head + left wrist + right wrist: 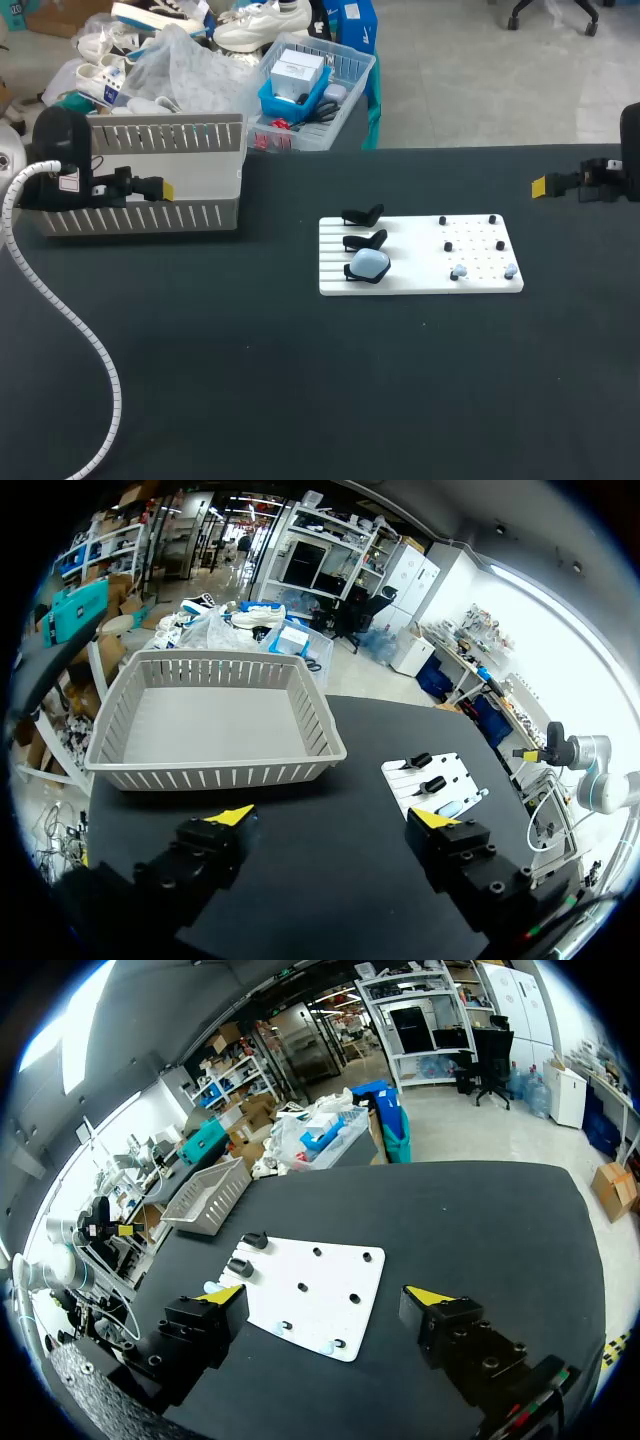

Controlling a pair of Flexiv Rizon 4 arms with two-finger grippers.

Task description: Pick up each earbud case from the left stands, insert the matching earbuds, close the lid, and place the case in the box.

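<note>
Status of left fingers (333, 820): spread wide, nothing held, hovering above the desk (250, 400) with the grey box (215, 725) directly ahead. Status of right fingers (325, 1295): likewise wide apart, nothing held, above the desk, close to the white board's right end.

Location of work items: one pale blue earbud case (369, 263) seated on the stand nearest the robot, among three black stands (364, 240) at the board's left side, with no case seen on the other two. Two pale earbuds (459, 272) among the black pegs (447, 246), at the board's near right corner.

Probable hazards, judged from this layout:

- Case slip. Rounded and apparently smooth, so prone to squirting out of an off-centre pinch. Centre across the broad faces before closing.
- Board drag. No visible fastening. Avoid lifting at a slant against the stand's hook: risk of shifting the board and scattering the earbuds.
- Earbud loss. Small, barely visible from either wrist view, easily knocked away by a misjudged descent. Approach slowly from above.
- Wrong seating. Sides not distinguishable here. Avoid forcing an earbud into place: risk of a blocked lid.
- Arm collision. Both needed over one small board. Stagger the approaches.
</note>
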